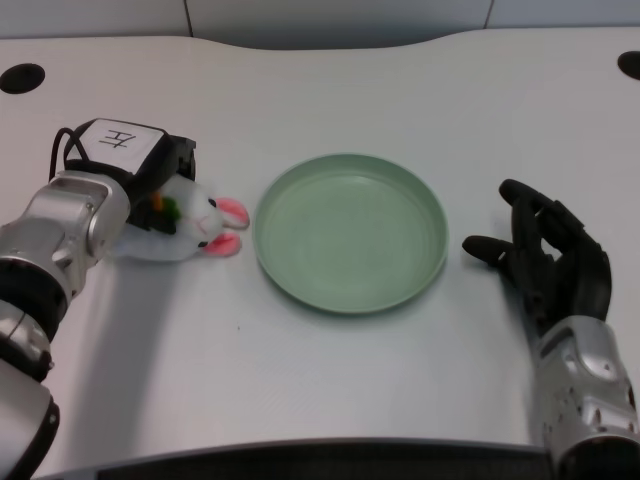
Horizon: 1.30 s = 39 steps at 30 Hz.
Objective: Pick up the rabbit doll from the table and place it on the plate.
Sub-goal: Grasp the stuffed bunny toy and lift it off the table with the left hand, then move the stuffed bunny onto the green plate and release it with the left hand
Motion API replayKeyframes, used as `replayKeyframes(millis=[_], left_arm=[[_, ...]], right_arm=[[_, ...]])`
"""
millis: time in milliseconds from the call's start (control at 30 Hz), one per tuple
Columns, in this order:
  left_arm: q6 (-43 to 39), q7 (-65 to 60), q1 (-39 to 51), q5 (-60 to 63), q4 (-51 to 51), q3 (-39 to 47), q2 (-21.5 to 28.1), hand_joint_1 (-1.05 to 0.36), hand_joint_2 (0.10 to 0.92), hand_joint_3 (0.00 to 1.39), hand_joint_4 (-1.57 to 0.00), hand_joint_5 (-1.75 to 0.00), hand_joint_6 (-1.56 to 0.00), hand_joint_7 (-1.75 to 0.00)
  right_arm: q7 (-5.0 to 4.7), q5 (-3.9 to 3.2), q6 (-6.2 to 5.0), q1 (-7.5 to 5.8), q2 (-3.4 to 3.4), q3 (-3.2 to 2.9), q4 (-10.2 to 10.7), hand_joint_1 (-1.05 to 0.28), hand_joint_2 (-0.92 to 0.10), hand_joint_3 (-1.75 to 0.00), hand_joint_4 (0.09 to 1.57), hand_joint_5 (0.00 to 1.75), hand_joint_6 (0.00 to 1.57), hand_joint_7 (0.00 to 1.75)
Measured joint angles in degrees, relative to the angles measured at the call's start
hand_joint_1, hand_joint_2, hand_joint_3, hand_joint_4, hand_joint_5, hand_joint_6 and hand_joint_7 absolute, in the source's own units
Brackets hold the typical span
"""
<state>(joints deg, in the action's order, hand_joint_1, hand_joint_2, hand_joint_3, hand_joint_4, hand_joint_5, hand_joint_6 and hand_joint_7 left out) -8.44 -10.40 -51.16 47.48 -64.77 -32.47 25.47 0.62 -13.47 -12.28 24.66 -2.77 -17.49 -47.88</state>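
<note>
Rabbit doll (200, 225) is lying on the surface (330, 390) just left of the plate (350, 232). Left hand (150, 165) is covering it; fingers hidden, can't tell grip.

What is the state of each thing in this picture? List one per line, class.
White plush rabbit doll with pink ears: lying on the white table, left of the plate, not yet on it.
Round green plate: upright, empty.
Left hand: over the doll's belly; grip hidden.
Right hand: open just above the table, holding nothing.
</note>
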Motion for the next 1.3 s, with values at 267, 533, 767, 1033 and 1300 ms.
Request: replayKeyframes(millis=[267, 533, 767, 1033, 1300], left_arm=[[0.73, 3.94, -0.78, -0.25, -0.8, -0.4, 0.17, -0.23, 0.841, 0.0, -0.69, -1.6, -0.87, -0.72], [2.11, 6.2, -0.94, -2.14, -0.36, 0.65, 0.12, -0.2, 0.914, 0.01, -0.66, -1.7, -0.7, -1.28], [-0.58, 6.58, -0.63, -4.87, 1.97, 2.93, 1.88, -0.13, 0.918, 0.07, -0.76, -1.75, -0.58, -1.74], [-0.21, 10.41, -0.75, -6.82, 10.18, 5.85, 5.21, -0.12, 0.921, 0.07, -0.75, -1.75, -0.53, -1.75], [1.81, 13.97, -0.75, -6.82, 16.25, 7.02, 7.5, -0.11, 0.889, 0.05, -0.75, -1.75, -0.56, -1.75]], right_arm=[[0.0, -0.04, 0.01, 0.0, 0.0, -0.04, 0.0, -0.31, -0.92, -0.3, 0.72, 1.04, 0.71, 0.42], [0.09, -0.05, 0.01, -0.01, 0.03, -0.05, 0.07, -0.31, -0.92, -0.3, 0.74, 1.05, 0.72, 0.42], [0.26, -0.1, 0.0, -0.01, 0.03, -0.09, 0.17, -0.31, -0.92, -0.29, 0.73, 1.04, 0.71, 0.42], [0.08, 0.07, 0.0, -0.01, 0.11, -0.01, 0.07, -0.31, -0.92, -0.29, 0.73, 1.03, 0.72, 0.43], [-0.19, 0.1, -0.01, 0.06, 0.14, 0.0, -0.2, -0.31, -0.92, -0.29, 0.74, 1.02, 0.72, 0.43]])
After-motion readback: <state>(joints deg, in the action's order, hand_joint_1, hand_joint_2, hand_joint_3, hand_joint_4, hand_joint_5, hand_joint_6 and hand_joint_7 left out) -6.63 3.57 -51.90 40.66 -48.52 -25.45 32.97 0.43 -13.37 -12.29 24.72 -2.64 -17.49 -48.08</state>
